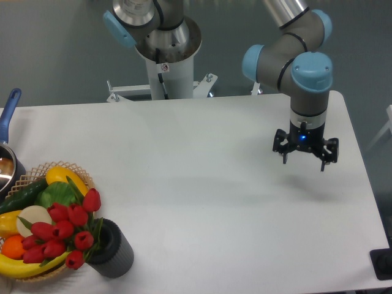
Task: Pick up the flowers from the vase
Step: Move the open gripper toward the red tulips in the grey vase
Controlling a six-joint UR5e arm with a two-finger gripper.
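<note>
While the flowers [64, 231] sit in the vase [113, 250], the claw [304, 160] hangs wide.

pot [5, 160] cut by left edge | basket [43, 274] cut at bottom | tool [304, 158] jaw gap wide

The flowers [64, 233] are a bunch of red tulip buds with green stems and leaves, in the lower left of the frame. Their stems go into the vase [113, 250], and the buds lean out to the left of it. The vase is a small dark grey ribbed cylinder with a black round mouth. It stands tilted a little, near the bottom edge of the frame.
</note>
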